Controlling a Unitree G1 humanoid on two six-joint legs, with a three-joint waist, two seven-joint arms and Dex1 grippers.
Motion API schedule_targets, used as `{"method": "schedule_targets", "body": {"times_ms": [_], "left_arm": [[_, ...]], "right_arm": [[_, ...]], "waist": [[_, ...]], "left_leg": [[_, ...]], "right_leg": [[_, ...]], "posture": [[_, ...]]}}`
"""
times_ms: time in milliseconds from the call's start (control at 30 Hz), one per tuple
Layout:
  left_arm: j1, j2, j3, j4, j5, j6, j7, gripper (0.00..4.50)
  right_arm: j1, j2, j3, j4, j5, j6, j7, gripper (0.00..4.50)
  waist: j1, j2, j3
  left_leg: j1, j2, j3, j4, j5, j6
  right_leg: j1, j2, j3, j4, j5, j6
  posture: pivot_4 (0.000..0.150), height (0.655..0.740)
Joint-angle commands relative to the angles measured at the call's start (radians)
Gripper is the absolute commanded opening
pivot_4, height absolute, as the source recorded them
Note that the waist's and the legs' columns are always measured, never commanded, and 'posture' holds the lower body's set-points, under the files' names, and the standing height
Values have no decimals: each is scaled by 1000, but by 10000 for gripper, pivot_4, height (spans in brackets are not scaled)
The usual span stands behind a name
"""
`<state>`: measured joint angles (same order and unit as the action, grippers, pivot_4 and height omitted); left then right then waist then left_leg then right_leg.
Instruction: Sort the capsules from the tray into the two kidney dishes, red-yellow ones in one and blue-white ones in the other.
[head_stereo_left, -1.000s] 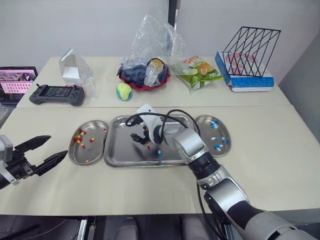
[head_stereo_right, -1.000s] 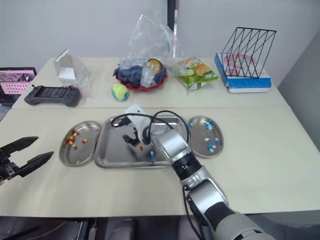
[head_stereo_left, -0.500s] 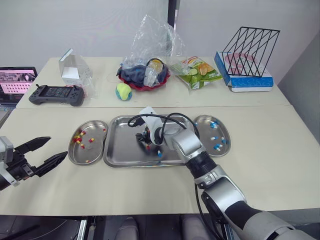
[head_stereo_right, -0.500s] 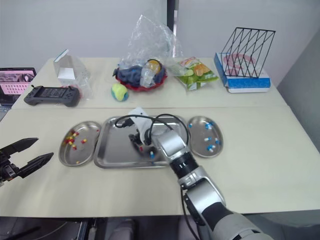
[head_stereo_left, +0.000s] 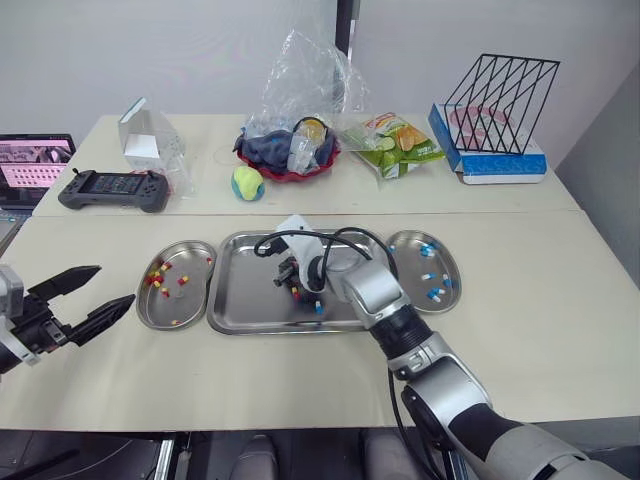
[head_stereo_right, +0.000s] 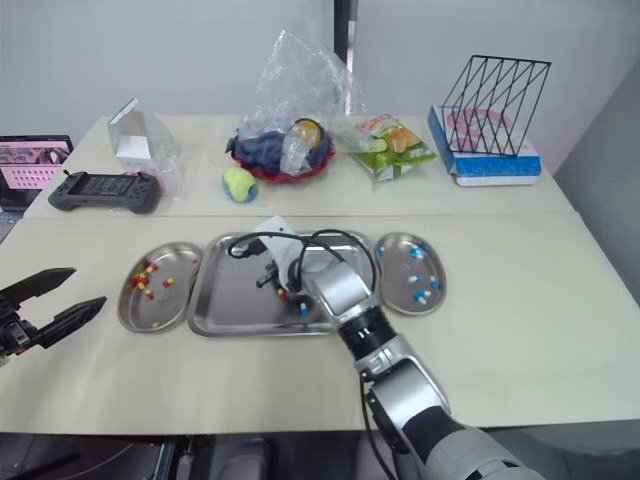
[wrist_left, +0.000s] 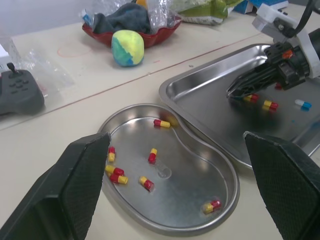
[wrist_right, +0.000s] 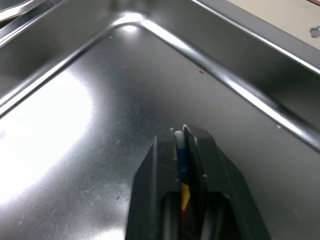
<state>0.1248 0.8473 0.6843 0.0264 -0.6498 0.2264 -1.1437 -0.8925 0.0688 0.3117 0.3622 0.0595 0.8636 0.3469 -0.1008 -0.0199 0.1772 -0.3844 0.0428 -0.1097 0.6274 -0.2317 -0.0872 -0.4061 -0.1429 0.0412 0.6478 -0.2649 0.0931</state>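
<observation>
Tray (head_stereo_left: 240, 292) | red-yellow capsules (wrist_left: 248, 98) lie just beside my right claw (wrist_left: 234, 92) | clenched; any catch, I cannot tell | left claw (head_stereo_left: 115, 285) spread wide

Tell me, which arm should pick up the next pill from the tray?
Right. The right tool is down in the rectangular steel tray, tip beside two red-yellow capsules. The left tool hangs open left of the steel kidney dish, farther from the tray.
</observation>
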Motion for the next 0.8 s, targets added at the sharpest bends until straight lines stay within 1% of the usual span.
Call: {"method": "schedule_targets", "body": {"times_ms": [33, 233, 400, 667, 733, 800], "left_arm": [[-4, 13, 31, -27, -15, 5, 8, 45000], [-11, 8, 17, -27, -13, 3, 11, 45000], [-25, 6, -1, -22, -13, 7, 7, 45000], [-61, 13, -23, 1, -15, 12, -6, 45000], [-65, 13, -25, 6, -14, 13, -9, 45000], [-85, 12, -42, 25, -9, 9, -15, 45000]], "right_arm": [[-21, 7, -28, -24, 10, -18, 11, 265], [-56, -6, -109, -50, 45, -8, 31, 265], [-74, -50, -162, -126, 95, 40, 79, 265], [-15, -263, -279, -303, 198, 90, 180, 265], [-3, -286, -288, -321, 213, 96, 189, 265], [52, -373, -335, -355, 225, 113, 210, 265]], "waist": [[0, 0, 0], [0, 0, 0], [2, 0, 0], [7, 0, 0], [5, 0, 0], [3, 0, 0]], "left_leg": [[0, 0, 0, 0, 0, 0], [0, 0, 0, 0, 0, 0], [-1, 0, 0, 0, 0, 0], [-1, 0, 0, 0, 0, 0], [-1, 0, 0, 0, 0, 0], [-1, 0, 0, 0, 0, 0]], "right_leg": [[0, 0, 0, 0, 0, 0], [0, 0, 0, 0, 0, 0], [0, 0, 0, 0, 0, 0], [0, 0, 0, -1, 0, 0], [0, 0, 0, -1, 0, 0], [0, 0, 0, -1, 0, 0]], "posture": [[1500, 7380], [1500, 7380], [1500, 7380], [1500, 7380], [1500, 7380], [1500, 7380]]}}
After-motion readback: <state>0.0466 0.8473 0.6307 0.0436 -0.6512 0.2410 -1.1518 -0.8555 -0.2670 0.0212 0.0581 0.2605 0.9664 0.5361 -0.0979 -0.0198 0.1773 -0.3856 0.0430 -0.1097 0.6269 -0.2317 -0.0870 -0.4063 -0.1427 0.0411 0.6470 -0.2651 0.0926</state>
